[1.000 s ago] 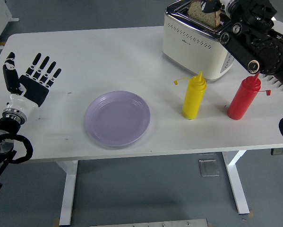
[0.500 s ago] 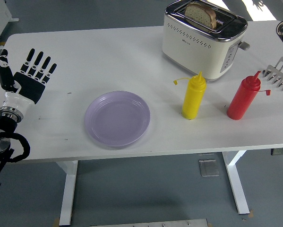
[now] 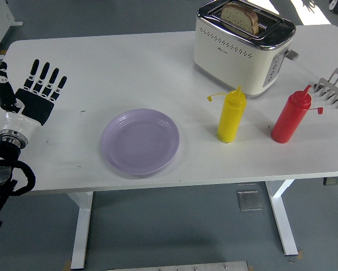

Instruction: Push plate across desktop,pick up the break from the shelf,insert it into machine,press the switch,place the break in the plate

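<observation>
A lilac plate (image 3: 139, 141) lies empty on the white table (image 3: 129, 68), near the front edge. At the back right stands a cream toaster (image 3: 242, 48). A slice of bread (image 3: 240, 17) sits in its top slot, sticking up. The toaster's lever (image 3: 292, 55) juts out on its right side. My left hand (image 3: 36, 93) hovers at the table's left edge, well left of the plate, fingers spread and holding nothing. My right hand is outside the picture.
A yellow squeeze bottle (image 3: 232, 114) and a red squeeze bottle (image 3: 291, 116) stand in front of the toaster, right of the plate. A metal rack (image 3: 335, 87) pokes in at the right edge.
My right arm, which was over the toaster a second ago, has pulled away out of view, leaving the bread in the slot. My left hand drifted slightly left.
</observation>
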You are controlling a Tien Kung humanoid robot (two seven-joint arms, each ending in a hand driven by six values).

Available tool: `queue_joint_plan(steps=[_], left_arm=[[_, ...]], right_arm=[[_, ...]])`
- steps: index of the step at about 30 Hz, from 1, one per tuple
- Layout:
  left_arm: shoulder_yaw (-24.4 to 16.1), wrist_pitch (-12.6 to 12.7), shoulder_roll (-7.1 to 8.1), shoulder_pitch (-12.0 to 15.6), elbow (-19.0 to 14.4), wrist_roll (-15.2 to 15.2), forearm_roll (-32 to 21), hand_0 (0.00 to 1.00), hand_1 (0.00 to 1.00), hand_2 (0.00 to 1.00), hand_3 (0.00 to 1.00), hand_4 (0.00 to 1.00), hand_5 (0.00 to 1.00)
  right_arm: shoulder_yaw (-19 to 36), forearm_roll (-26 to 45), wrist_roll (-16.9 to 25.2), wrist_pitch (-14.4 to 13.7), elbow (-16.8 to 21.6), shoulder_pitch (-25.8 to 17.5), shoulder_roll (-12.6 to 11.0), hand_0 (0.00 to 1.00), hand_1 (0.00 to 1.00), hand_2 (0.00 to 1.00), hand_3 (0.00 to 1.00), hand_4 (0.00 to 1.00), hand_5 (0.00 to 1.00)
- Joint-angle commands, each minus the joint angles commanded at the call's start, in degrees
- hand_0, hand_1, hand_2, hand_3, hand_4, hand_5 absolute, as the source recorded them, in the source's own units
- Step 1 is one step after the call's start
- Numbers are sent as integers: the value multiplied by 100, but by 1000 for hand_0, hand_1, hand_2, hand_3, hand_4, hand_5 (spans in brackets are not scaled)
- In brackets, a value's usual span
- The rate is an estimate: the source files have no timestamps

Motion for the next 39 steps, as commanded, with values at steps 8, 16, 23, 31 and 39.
queue_joint_plan(steps=[8, 16, 23, 31, 39], left_arm=[[-32, -29, -36, 15, -47, 51, -74, 783, 682, 629, 620, 761, 998], [-37, -45, -47, 13, -83, 63, -51, 784, 682, 629, 620, 761, 998], [-38, -47, -47, 6, -85, 62, -55, 784, 682, 629, 622, 762, 998], [-45, -49, -45, 13, -86, 63, -56, 784, 682, 629, 622, 762, 998], [-37, -49, -44, 17, -90, 58, -64, 784, 682, 629, 623, 763, 998]], right_arm=[[-157, -260, 755, -401, -234, -493, 193, 313, 414, 556, 463, 154, 2], [-456, -409, 1605, -963, -811, -550, 352, 316, 407, 552, 462, 153, 2], [-652, -334, 1912, -1129, -1269, -457, 433, 313, 398, 550, 460, 169, 2], [-920, -363, 2152, -1274, -1811, -314, 493, 313, 396, 549, 459, 176, 2], [-1092, -401, 2267, -1411, -2157, -225, 517, 309, 393, 548, 458, 182, 2]])
